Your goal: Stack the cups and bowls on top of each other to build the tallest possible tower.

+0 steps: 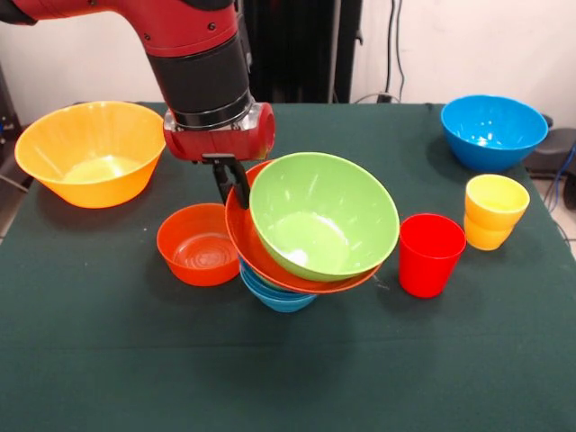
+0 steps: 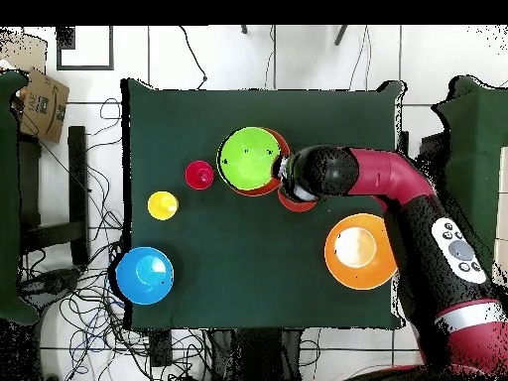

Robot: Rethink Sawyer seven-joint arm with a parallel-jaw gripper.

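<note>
The tower stands mid-table: a green bowl (image 1: 324,216) nested in a wide red-orange bowl (image 1: 256,256), on blue bowls (image 1: 277,295). It tilts toward the camera. My gripper (image 1: 232,180) comes down at the tower's left and is shut on the red-orange bowl's rim. In the overhead view the green bowl (image 2: 248,159) shows beside my arm's end, which hides the gripper. A red cup (image 1: 430,254) and a yellow cup (image 1: 493,211) stand upright to the right of the tower. They also show in the overhead view, the red cup (image 2: 199,175) and the yellow cup (image 2: 163,205).
A small red-orange bowl (image 1: 198,245) sits just left of the tower, below the gripper. A large orange-yellow bowl (image 1: 90,153) is at the far left and a blue bowl (image 1: 493,130) at the far right. The table has a dark green cloth (image 1: 288,378).
</note>
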